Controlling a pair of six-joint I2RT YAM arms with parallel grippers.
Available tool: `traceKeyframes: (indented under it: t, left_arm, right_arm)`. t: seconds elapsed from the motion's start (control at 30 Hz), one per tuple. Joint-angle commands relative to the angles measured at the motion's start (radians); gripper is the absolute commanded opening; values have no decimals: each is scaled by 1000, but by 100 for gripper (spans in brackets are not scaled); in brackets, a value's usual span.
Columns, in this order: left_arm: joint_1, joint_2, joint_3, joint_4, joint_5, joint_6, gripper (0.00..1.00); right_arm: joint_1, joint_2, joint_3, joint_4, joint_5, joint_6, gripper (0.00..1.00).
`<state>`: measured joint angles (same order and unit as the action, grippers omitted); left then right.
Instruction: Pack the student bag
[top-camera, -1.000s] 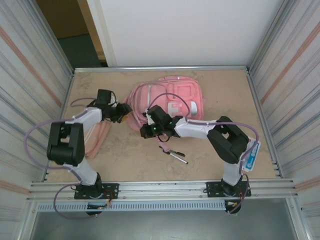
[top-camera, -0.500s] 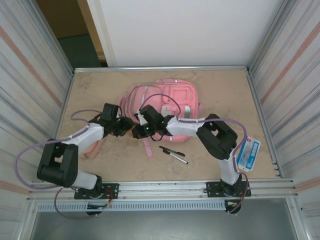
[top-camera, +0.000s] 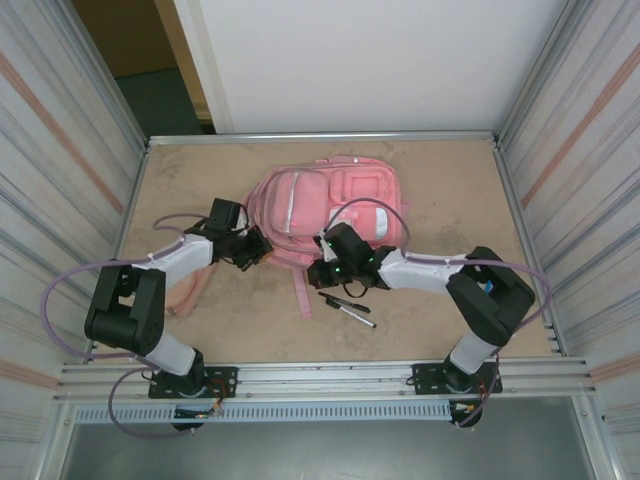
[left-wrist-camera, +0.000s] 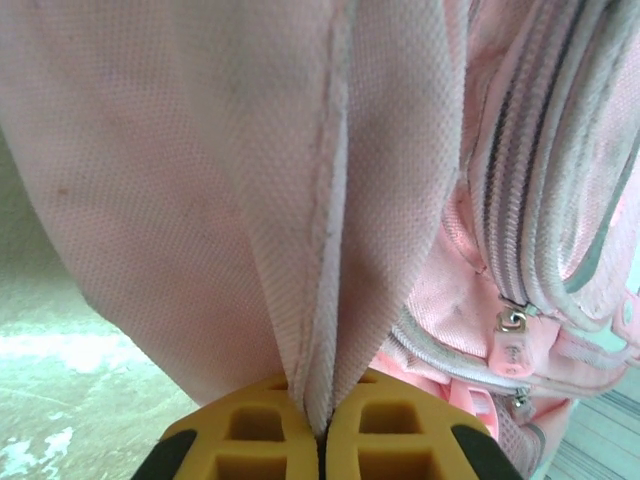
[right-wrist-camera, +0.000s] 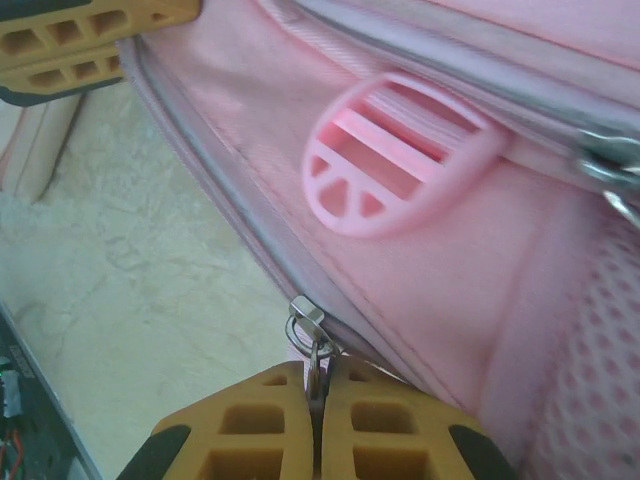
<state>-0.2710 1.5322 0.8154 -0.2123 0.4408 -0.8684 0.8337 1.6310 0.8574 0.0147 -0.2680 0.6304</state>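
The student bag (top-camera: 330, 205), a big pink backpack, lies front-up at the middle of the table. My left gripper (top-camera: 258, 248) is at its left near corner, shut on a fold of pink fabric along a seam (left-wrist-camera: 322, 425). My right gripper (top-camera: 322, 272) is at the bag's near edge, shut on a metal zipper pull (right-wrist-camera: 316, 365); the slider (right-wrist-camera: 306, 318) sits on the grey zipper track just above the yellow fingers. A pink plastic buckle (right-wrist-camera: 395, 150) lies on the bag above it.
A black pen and a white pen with a black cap lie on the table just in front of the right gripper. A loose pink strap (top-camera: 300, 295) trails from the bag toward me. A narrow pink pouch (top-camera: 185, 290) lies under the left arm. Metal walls enclose the table on both sides.
The left gripper has closed on the bag's fabric edge. The right gripper, still shut, swung left and then back right and nearer along the bag's near edge. The bag shifted slightly.
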Motion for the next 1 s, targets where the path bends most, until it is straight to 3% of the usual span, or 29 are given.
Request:
traceKeyframes:
  t: [0.0, 0.37, 0.57, 0.7, 0.87, 0.97]
  left_arm:
    - [39, -34, 12, 23, -57, 27, 0]
    - [13, -143, -47, -10, -83, 5, 5]
    - [-12, -230, -84, -43, -82, -11, 37]
    - [-17, -308, -62, -118, -82, 36, 43]
    - [-16, -338, 67, -270, -184, 205, 49]
    - [-15, -264, 164, -323, -164, 292, 50]
  right_arm:
    - [-41, -75, -47, -157, 88, -24, 0]
    - [-54, -67, 9, -233, 91, -92, 5]
    - [-58, -149, -38, -211, 40, -97, 20]
    - [-44, -231, 7, -301, -29, -224, 31]
    - [-73, -304, 88, -475, 118, -328, 39]
    - [-115, -339, 92, -496, 230, -294, 45]
